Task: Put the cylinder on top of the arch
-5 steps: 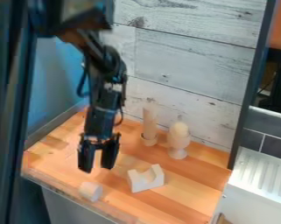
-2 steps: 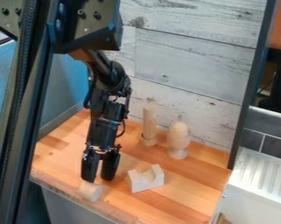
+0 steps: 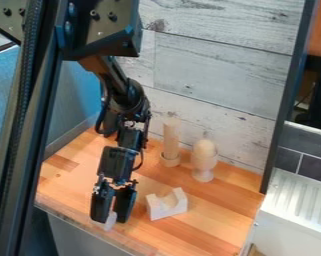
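The gripper's (image 3: 110,218) fingers stand parted, the cylinder (image 3: 110,222) showing between their tips; contact I cannot tell. Best to centre, squeeze evenly, and lift clear before heading for the arch (image 3: 167,208) at two o'clock.

Prob. toy kitchen w/ wood counter (image 3: 213,215), gray tiles (image 3: 314,169) & white drainboard (image 3: 296,227).

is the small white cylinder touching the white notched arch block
Apart; the camera view shows bare wooden tabletop between the cylinder and the arch block.
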`<action>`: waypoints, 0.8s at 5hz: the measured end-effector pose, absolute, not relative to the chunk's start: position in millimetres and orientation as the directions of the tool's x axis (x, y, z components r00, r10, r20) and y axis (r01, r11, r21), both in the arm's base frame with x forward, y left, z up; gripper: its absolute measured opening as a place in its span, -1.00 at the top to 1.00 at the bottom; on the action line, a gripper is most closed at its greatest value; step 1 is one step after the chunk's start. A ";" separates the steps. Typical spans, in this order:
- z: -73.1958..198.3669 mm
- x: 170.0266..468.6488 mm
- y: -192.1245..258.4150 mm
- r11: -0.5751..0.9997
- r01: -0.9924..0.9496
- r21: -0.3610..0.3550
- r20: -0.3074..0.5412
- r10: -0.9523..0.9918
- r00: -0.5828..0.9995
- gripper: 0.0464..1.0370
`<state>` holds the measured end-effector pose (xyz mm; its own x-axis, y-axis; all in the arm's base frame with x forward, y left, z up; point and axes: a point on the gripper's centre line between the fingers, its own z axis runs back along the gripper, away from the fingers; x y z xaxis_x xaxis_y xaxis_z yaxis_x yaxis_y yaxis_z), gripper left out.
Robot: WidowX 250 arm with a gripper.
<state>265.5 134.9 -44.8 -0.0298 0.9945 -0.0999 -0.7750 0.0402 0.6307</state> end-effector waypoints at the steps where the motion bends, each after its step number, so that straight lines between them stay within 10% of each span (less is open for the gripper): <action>1: -46.9 266.6 136.6 0.036 -0.783 0.621 -0.088 0.996 -0.025 -0.29; 2: -48.9 267.2 135.2 0.070 -0.782 0.619 -0.073 0.997 0.032 0.08; 4: -31.3 270.5 127.9 0.192 -0.810 0.554 -0.093 0.981 0.169 0.08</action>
<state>270.5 127.9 -31.3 0.1692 0.9812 -0.0926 -0.8098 0.1920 0.5544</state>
